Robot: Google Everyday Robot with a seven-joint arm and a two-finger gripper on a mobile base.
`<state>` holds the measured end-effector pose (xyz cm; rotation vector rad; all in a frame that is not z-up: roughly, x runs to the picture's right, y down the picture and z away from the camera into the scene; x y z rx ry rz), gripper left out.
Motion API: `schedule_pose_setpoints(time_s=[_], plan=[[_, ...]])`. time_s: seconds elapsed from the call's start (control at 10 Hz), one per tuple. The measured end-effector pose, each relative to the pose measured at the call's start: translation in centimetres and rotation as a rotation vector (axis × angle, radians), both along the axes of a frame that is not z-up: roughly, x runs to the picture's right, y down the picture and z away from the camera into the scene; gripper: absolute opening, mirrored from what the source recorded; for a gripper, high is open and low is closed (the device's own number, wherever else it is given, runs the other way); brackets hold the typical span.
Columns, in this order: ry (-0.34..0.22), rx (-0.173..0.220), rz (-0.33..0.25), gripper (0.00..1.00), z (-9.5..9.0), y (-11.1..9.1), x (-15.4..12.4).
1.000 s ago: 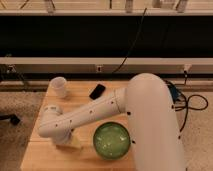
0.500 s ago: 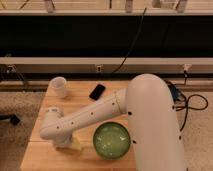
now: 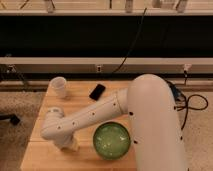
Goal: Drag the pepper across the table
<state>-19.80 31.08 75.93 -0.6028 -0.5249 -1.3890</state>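
Observation:
The light wooden table (image 3: 79, 98) fills the lower left of the camera view. My white arm reaches across it from the right. Its wrist bends down to the gripper (image 3: 69, 145), which is low over the table's front left part, just left of the green bowl. The pepper is partly hidden; it lies under the gripper, between its fingers. A black phone (image 3: 97, 91) lies at the table's far side, apart from the gripper.
A green glass bowl (image 3: 111, 141) stands at the table's front, close to the right of the gripper. A white cup (image 3: 59, 86) stands at the far left corner. Cables (image 3: 192, 102) hang off to the right. The floor lies to the left.
The gripper and forearm have shifted slightly toward the table's front edge and to the right. The bowl, cup and phone have not moved.

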Motion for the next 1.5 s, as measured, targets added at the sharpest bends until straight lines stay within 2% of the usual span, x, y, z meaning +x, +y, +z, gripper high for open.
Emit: schedule_pose_setpoints(time_s=[0.4,0.5,0.7,1.0,1.3,1.5], plan=[[0.000,0.009,-0.006,0.07,0.2,-0.8,0.9],[0.000,0.013,-0.004,0.03,0.5,-1.6,1.3],[0.002,0.018,0.000,0.02,1.6,-3.6,2.3],[0.001,0.022,0.010,0.02,1.7,-4.4,3.5],[-0.010,0.017,0.044,0.02,2.4,-6.3,6.1],[-0.012,0.015,0.054,0.02,2.2,-6.6,7.1]])
